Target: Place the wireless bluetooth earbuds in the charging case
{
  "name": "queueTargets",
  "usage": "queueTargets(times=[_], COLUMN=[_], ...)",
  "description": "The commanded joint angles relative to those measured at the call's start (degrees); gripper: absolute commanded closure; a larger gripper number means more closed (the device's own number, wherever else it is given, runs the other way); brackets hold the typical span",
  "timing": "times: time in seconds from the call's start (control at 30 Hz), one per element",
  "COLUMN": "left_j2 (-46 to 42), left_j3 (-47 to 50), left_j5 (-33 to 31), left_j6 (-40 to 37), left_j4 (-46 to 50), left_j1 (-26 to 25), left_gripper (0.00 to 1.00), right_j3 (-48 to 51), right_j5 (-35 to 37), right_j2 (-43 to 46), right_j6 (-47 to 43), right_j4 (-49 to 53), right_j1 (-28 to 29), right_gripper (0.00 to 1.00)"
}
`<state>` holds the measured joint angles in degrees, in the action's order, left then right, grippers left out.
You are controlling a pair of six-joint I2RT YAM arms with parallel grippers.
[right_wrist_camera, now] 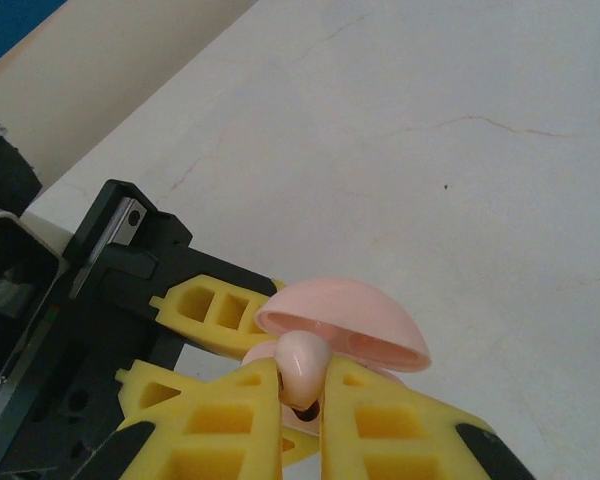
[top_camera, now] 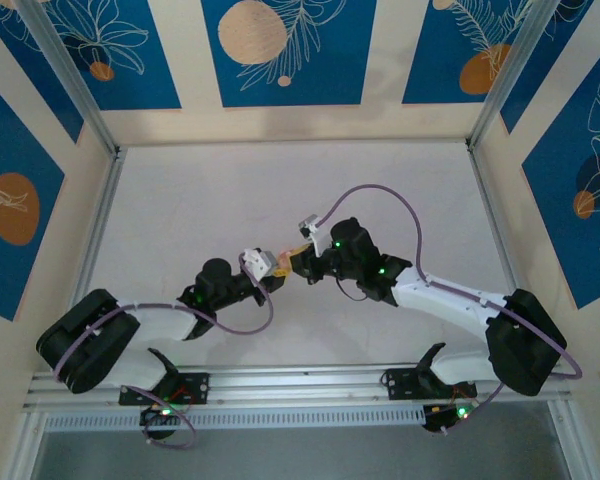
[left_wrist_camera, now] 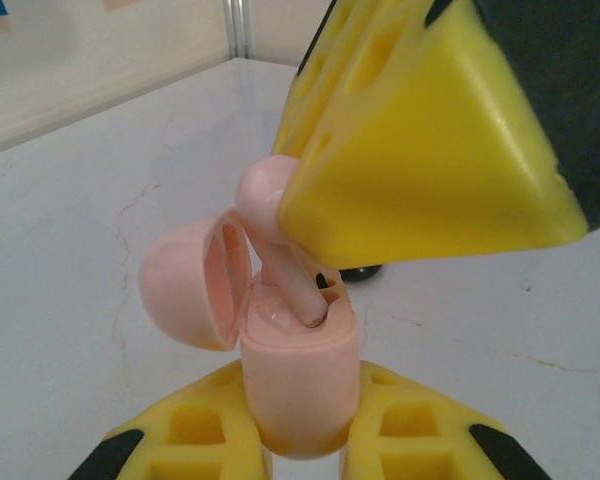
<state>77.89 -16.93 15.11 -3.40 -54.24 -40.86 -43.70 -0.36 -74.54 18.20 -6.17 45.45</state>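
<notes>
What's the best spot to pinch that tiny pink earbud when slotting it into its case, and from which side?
Pinch the rounded head of the pink earbud, coming from above, as the right gripper does. That leaves the thin stem bare and pointing down into the open charging case, whose lid hangs off to one side, out of the way.
</notes>
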Motion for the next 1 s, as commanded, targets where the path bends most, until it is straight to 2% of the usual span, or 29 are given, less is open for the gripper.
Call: queueTargets(times=[0.0,0.3,0.97], left_j2=[-2.7,-5.2,-6.4], left_j3=[0.0,0.7,1.3], left_j5=[-1.8,-3.4,-3.7], left_j6=[-0.5,-1.3,-2.5], left_j4=[-4.5,-3.3,-0.7], left_j1=[-0.5,-0.5,-0.7], left_gripper=[0.89,0.89,0.89], right_j3=[-1.3,-2.2,-4.6], right_j5=[0.7,0.2,-0.2], right_j2=[-1.1,-1.7,0.2], right_j6=[1.9,2.4,2.3], right_j4=[6.0,5.9,4.9], right_j1=[1.0,2.7,2.7], right_gripper=[0.87,0.86,0.59])
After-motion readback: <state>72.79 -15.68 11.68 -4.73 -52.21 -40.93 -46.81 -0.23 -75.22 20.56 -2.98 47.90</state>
